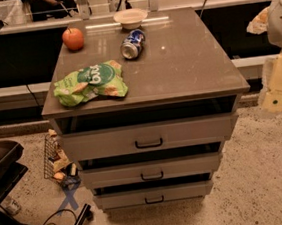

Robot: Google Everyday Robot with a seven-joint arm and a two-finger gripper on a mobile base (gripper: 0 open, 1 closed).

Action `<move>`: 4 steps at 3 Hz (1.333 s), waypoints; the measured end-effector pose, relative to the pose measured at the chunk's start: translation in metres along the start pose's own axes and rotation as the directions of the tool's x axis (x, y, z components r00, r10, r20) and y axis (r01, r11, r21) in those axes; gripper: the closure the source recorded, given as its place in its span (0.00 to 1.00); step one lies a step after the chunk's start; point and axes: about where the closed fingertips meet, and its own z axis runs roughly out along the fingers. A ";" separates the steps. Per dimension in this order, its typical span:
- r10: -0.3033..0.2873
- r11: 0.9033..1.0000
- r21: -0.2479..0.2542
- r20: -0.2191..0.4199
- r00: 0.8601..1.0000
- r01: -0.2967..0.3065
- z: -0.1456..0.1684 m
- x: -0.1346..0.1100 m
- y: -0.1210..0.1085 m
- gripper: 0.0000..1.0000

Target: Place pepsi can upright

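Only one view is given. The scene is looked down on from above and in front of the bench (187, 69), a grey-brown flat-topped cabinet, at a steep slant, with its three pale drawer fronts (183, 130) faced. The whole top is taken in at middle range and fills the upper centre of the frame, while the speckled beige floor (269, 181) is seen along the bottom. The pale cream end effector (277, 82) is caught at the right edge, beside the bench and apart from it.
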 end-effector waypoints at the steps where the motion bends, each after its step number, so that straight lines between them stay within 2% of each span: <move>1: 0.000 1.000 0.000 0.000 1.000 0.000 0.000 0.000 0.000 0.00; 2: -0.055 0.998 0.039 0.049 0.997 0.053 0.000 -0.010 -0.023 0.00; 3: -0.042 0.997 0.066 0.112 0.993 0.035 -0.001 -0.024 -0.066 0.00; 4: 0.108 0.991 0.051 0.229 0.967 -0.122 -0.007 -0.026 -0.111 0.00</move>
